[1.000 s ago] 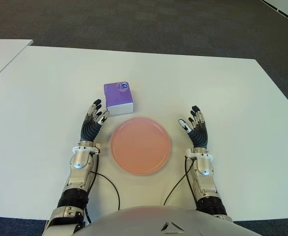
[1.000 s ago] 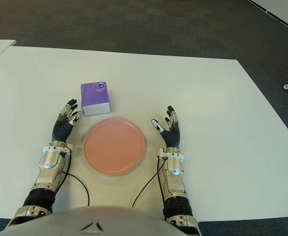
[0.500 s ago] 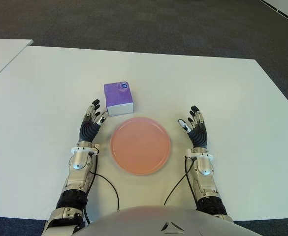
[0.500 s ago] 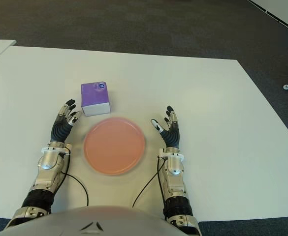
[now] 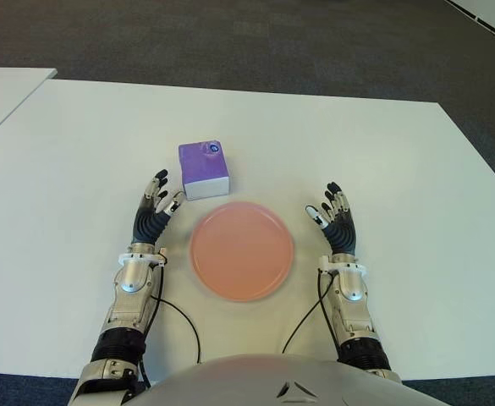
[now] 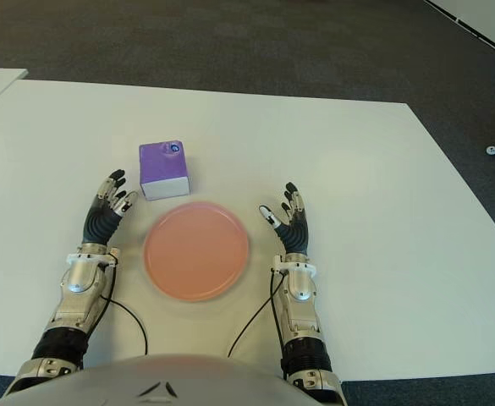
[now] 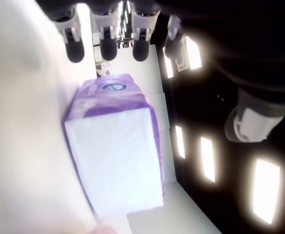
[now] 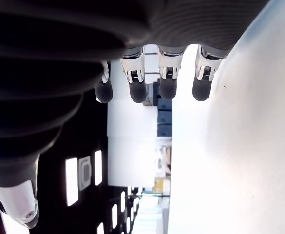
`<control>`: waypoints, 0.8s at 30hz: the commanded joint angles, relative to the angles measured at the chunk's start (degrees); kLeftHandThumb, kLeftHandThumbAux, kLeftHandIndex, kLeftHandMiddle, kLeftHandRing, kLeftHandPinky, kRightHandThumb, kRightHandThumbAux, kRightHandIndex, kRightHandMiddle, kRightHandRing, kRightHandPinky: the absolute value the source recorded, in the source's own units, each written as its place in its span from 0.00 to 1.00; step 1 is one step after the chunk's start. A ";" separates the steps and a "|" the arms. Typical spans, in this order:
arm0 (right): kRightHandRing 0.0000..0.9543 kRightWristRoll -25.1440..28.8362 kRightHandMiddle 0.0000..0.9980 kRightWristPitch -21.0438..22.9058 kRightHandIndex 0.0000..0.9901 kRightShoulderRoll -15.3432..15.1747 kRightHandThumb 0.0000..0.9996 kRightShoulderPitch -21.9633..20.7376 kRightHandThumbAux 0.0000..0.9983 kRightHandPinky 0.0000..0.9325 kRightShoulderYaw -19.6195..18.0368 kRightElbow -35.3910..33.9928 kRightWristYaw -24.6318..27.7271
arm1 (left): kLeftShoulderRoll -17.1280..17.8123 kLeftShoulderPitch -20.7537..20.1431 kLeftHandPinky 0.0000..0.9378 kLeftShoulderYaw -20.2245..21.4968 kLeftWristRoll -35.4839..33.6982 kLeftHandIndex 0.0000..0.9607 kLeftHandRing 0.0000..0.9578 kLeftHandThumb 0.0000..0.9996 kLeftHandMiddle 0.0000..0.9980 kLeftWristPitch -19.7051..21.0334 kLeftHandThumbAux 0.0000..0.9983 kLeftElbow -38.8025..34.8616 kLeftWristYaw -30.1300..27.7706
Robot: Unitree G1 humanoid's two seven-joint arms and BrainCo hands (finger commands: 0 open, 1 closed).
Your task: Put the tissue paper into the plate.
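With its fingers spread and empty, the left hand is needing to wrap the tissue box squarely before lifting it toward the plate.

I see a white table spreading under and past both hands, dark carpet beyond it, and a second table's corner far off the left hand's side.
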 commanded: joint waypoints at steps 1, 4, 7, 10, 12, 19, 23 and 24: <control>0.00 0.68 0.00 7.46 0.00 0.33 0.09 5.94 0.63 0.00 -0.47 6.55 0.32 | 5.31 -0.57 0.00 2.00 10.21 0.00 0.00 0.01 0.00 0.80 0.49 -7.92 6.01; 0.00 0.77 0.00 7.64 0.00 0.41 0.09 5.77 0.63 0.00 -0.52 6.72 0.29 | 8.21 -2.54 0.00 2.66 17.53 0.00 0.00 0.07 0.00 1.84 0.46 -10.27 10.37; 0.00 0.89 0.00 7.70 0.00 0.46 0.09 5.58 0.63 0.00 -0.56 7.03 0.32 | 12.41 -5.67 0.00 2.81 25.30 0.00 0.00 0.12 0.00 3.49 0.41 -10.85 15.29; 0.00 0.86 0.00 7.72 0.00 0.41 0.09 5.26 0.63 0.00 -0.55 7.48 0.38 | 15.76 -7.58 0.00 2.00 31.06 0.00 0.00 0.17 0.00 5.09 0.37 -10.88 18.55; 0.00 0.75 0.00 7.64 0.00 0.29 0.09 4.97 0.63 0.00 -0.45 7.95 0.49 | 18.71 -9.18 0.00 0.94 35.92 0.00 0.00 0.22 0.00 6.69 0.31 -10.76 20.70; 0.00 0.49 0.00 7.26 0.00 0.14 0.08 4.47 0.62 0.00 -0.28 8.79 0.69 | 23.76 -12.73 0.00 -3.28 44.52 0.00 0.00 0.28 0.00 11.59 0.20 -9.86 23.82; 0.00 0.27 0.00 7.19 0.00 0.33 0.06 4.20 0.62 0.00 0.08 9.13 0.86 | 27.83 -21.25 0.00 -10.82 56.07 0.00 0.00 0.25 0.00 16.58 0.16 -4.44 25.86; 0.00 0.26 0.00 7.29 0.00 0.46 0.06 4.28 0.62 0.00 0.22 8.93 0.91 | 28.77 -22.56 0.00 -12.48 58.11 0.00 0.00 0.24 0.00 17.25 0.16 -3.68 25.37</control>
